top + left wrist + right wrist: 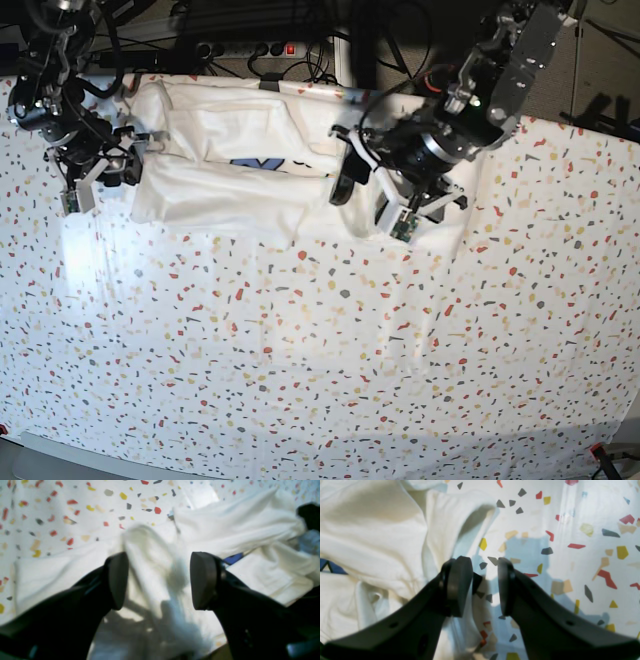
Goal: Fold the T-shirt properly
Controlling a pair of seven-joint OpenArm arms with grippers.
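Left wrist view: left gripper (158, 580) is spread wide, pads (118, 580) well apart. A blurred raised ridge of the shirt (240, 527) runs up between them, touching neither pad as far as can be told. More of the shirt lies bunched to the upper right of the gripper, with a scrap of blue print (233, 558) showing under a fold. The speckled cloth (62, 510) fills the area above and to the left of the shirt.

Right wrist view: right gripper (483, 585) is parted, nothing between its pads; only speckled cloth (570, 555) shows in the gap. The shirt (375, 535) lies rumpled to the left of the gripper, its edge just beside the left-hand finger (456, 587); contact cannot be told. A corner of blue print (331, 566) peeks out at the far left.

Base view: shirt (220, 150) lies crumpled along the far edge of the cloth (320, 360), blue print (250, 163) partly visible near its middle. Right gripper (95, 175) sits at the shirt's left end; left gripper (385, 195) is over its right end, fingers (343, 187) apart
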